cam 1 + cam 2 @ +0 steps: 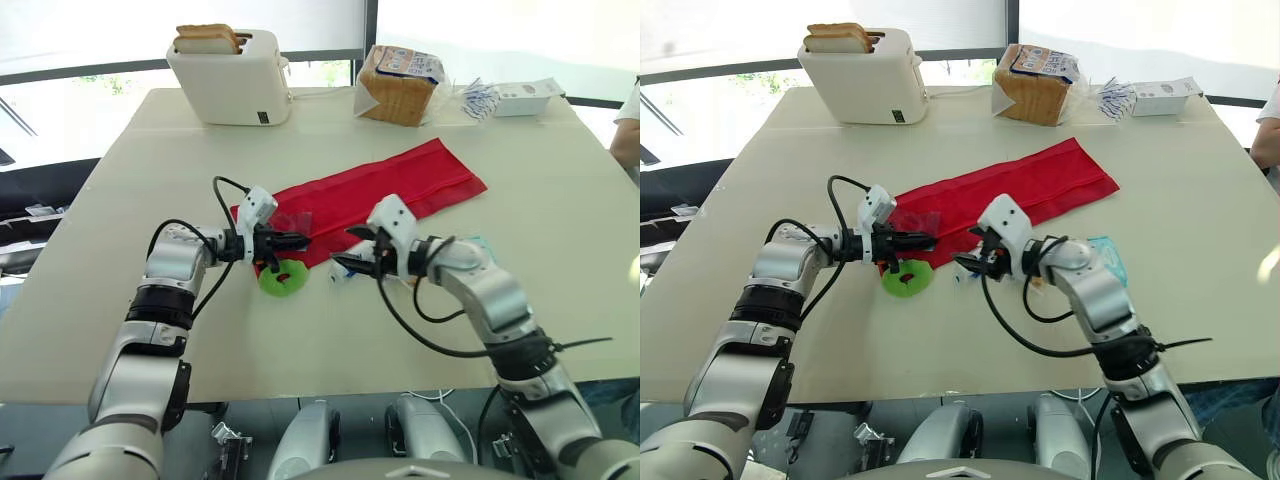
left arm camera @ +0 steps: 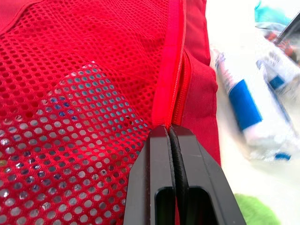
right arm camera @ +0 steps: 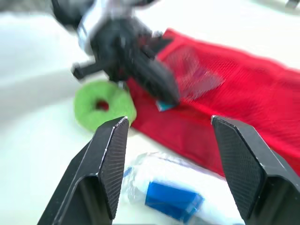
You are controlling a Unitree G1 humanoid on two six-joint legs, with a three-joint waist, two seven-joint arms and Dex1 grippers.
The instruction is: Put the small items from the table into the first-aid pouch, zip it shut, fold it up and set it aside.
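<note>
**Grip on first-aid pouch (image 1: 390,190) by left gripper (image 2: 169,129); right gripper (image 3: 168,121) spread above bandage roll (image 3: 164,194)**

The red first-aid pouch lies unfolded and flat on the table (image 1: 120,300), running diagonally away from the robot toward its right. The left gripper is at the pouch's near end. Its two black fingers are pressed together and pinch the red fabric right at the zip line (image 2: 180,84), beside the mesh pocket (image 2: 70,117). Something pale shows through the mesh, but what it is cannot be told.

The right gripper hangs just off the pouch's near long edge with its fingers wide apart. The bandage roll, in clear wrap with a blue label, lies on the table below and between them, just beside that edge. It is not held.

A green ring (image 1: 283,279) with a red centre lies just beside the near end of the pouch, under the left gripper. A teal packet (image 1: 1108,258) lies near the pouch's near long edge, by the right forearm.

Well beyond the pouch's far long edge stands a white toaster (image 1: 235,75) with two slices in it. A bag of bread (image 1: 400,85) and a white box (image 1: 525,97) sit beyond the pouch's far end.
</note>
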